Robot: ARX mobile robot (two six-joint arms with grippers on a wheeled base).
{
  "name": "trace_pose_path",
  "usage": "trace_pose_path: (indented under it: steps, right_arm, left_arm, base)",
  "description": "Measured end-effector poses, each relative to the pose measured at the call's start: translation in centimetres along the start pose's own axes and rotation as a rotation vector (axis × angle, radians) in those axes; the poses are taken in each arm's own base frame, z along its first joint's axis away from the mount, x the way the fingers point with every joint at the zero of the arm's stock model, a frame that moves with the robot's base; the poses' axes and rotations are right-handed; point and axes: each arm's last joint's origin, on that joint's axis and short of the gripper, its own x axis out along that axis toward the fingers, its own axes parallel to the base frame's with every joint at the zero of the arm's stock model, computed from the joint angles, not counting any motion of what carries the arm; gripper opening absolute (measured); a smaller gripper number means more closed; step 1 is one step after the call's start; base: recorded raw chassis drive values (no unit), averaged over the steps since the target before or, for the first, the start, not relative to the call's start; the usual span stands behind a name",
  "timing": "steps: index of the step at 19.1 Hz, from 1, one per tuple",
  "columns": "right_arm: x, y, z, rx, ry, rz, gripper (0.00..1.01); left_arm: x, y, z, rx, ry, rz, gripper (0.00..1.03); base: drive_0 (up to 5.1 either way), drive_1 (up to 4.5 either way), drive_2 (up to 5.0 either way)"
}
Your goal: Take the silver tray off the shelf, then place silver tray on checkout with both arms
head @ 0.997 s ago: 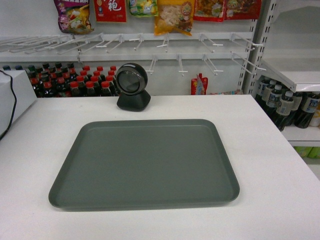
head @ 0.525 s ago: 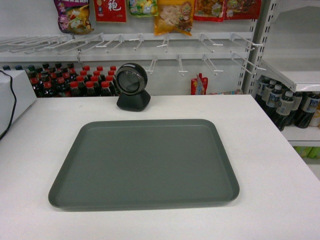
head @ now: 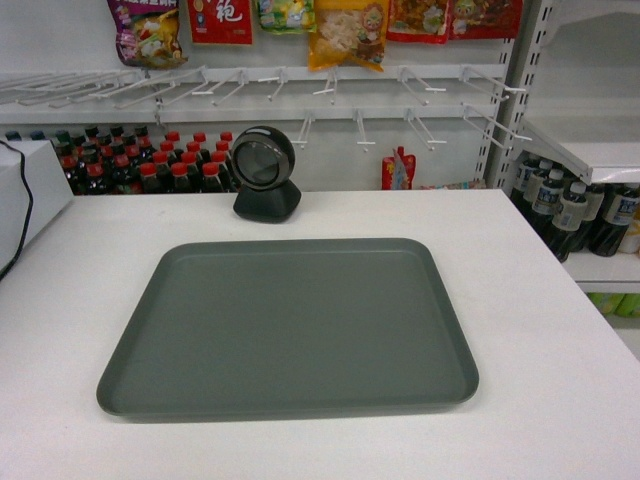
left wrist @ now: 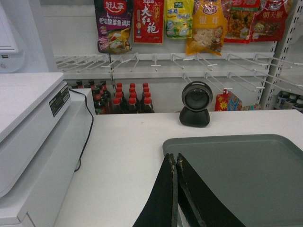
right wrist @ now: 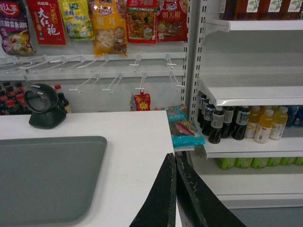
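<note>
silver tray (head: 288, 325) lies flat on checkout (head: 540, 300), near scanner (head: 266, 172). left gripper (left wrist: 175, 163) and right gripper (right wrist: 174, 161) pressed together, empty. we judge work only starting; tray still to be handled.

Nothing has changed since the earlier head views.

One tray (head: 288, 325), one scanner (head: 266, 172), one counter (head: 540, 330), two closed grippers (left wrist: 175, 160) (right wrist: 175, 158).
</note>
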Motion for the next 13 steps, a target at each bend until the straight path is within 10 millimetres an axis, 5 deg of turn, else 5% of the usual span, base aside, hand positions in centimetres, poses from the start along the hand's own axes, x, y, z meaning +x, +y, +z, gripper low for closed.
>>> trace_pose_path:
  steps: [13]
  right_arm:
    - [-0.6,0.0,-0.1,0.0,0.002,0.0,0.02]
  left_arm:
    - [-1.3,0.0,-0.1,0.0,-0.006,-0.002,0.01]
  base:
    - [0.0,0.0,0.0]
